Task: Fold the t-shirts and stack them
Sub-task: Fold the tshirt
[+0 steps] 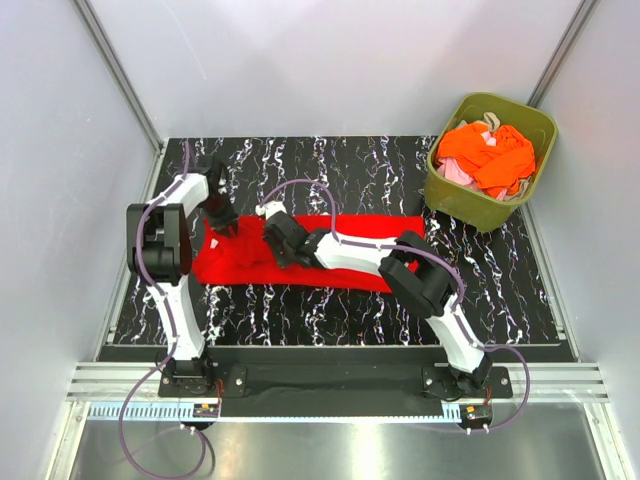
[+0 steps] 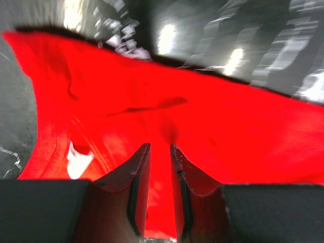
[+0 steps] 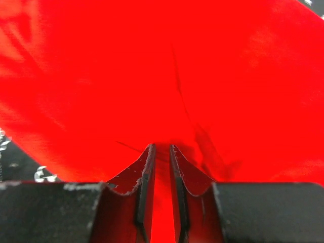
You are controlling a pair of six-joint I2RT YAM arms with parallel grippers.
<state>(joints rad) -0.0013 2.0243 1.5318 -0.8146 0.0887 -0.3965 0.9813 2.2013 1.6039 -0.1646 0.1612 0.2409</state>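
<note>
Nearest the table edge, the right arm (image 1: 350,250) is reaching left over the red t-shirt (image 1: 240,268) and covering its middle. The shirt is lying on the black marbled table (image 1: 350,170). Only the wrist views are showing the left gripper (image 2: 160,148) and right gripper (image 3: 161,148) closely: both jaws are standing narrowly apart with red cloth between, but I cannot tell if they are gripping it. Farther right, orange t-shirts (image 1: 490,150) are filling the olive bin (image 1: 470,205).

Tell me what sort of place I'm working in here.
Probably a lab test cell: plain white walls on aluminium rails enclose a black marbled tabletop, with a left arm and right arm bolted at its near edge.
</note>
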